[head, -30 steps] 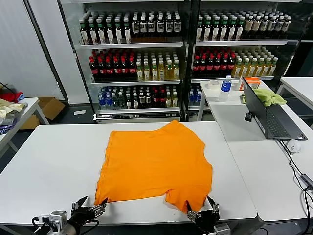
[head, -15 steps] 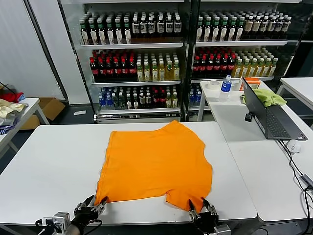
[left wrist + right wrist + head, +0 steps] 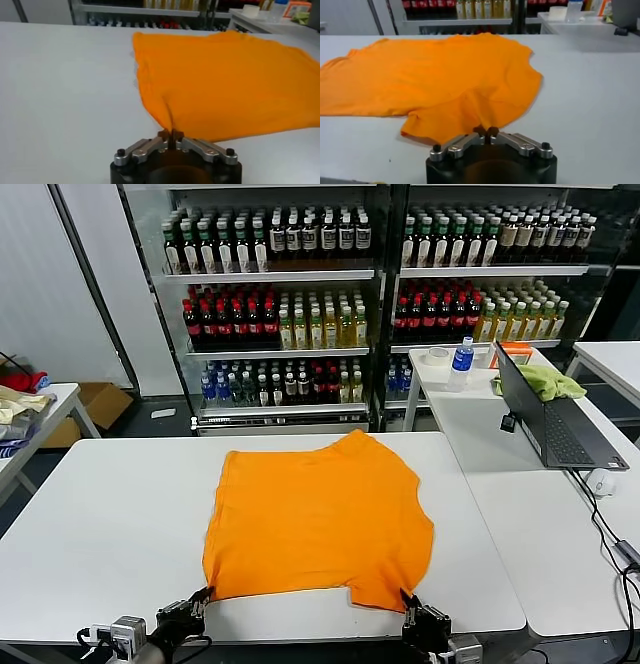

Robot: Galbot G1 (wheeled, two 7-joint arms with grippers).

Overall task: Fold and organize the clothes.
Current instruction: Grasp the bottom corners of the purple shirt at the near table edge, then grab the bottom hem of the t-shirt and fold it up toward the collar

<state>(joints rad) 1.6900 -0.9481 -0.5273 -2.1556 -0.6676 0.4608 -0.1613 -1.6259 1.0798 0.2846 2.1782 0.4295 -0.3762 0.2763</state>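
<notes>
The bright orange T-shirt (image 3: 320, 519) lies spread flat on the white table (image 3: 110, 524), its near edge towards me. My left gripper (image 3: 197, 604) is shut on the shirt's near left corner; the left wrist view shows the cloth (image 3: 225, 80) pinched between the jaws of the left gripper (image 3: 171, 134). My right gripper (image 3: 412, 609) is shut on the near right corner; the right wrist view shows the shirt (image 3: 435, 75) drawn into the closed jaws of the right gripper (image 3: 485, 132). Both grippers sit at the table's front edge.
A second table on the right holds a laptop (image 3: 545, 419), a mouse (image 3: 600, 481), a water bottle (image 3: 460, 364), a tape roll (image 3: 436, 357) and a yellow-green cloth (image 3: 548, 381). Drink shelves (image 3: 330, 294) stand behind. A garment pile (image 3: 20, 399) lies on a side table at left.
Both grippers have shut on the shirt's near corners. The near hem and the right corner flap lie much as before.
</notes>
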